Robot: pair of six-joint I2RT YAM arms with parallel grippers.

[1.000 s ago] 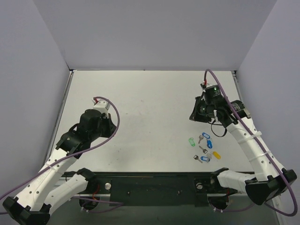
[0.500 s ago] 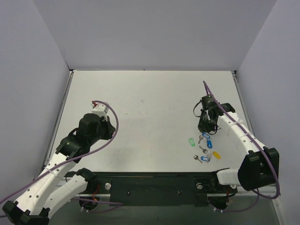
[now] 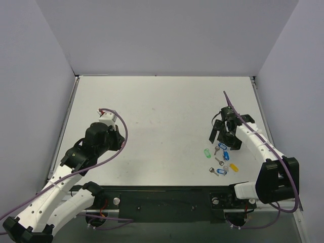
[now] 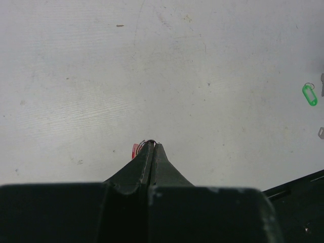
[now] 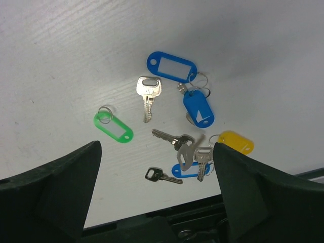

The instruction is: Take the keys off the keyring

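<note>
My left gripper (image 4: 152,145) is shut on the keyring: its thin metal ring (image 4: 147,141) and a sliver of its red tag (image 4: 134,150) stick out at the fingertips. In the top view that gripper (image 3: 119,142) hangs over the table's left half. My right gripper (image 5: 157,147) stands open, with nothing between its fingers, above a heap of loose keys and tags (image 3: 220,158). A blurred silvery key (image 5: 188,152) lies tilted across that heap. Whether it is the key from the red tag's ring, I cannot tell.
The heap holds a green tag (image 5: 114,126), three blue tags (image 5: 171,66) (image 5: 198,109), a yellow tag (image 5: 236,141), a silver key (image 5: 148,96) and a small dark key (image 5: 162,175). The black base rail (image 3: 162,195) runs along the near edge.
The right arm swung down over the heap of keys and tags, and its gripper went from shut to open. The left arm drew back slightly, still shut.
</note>
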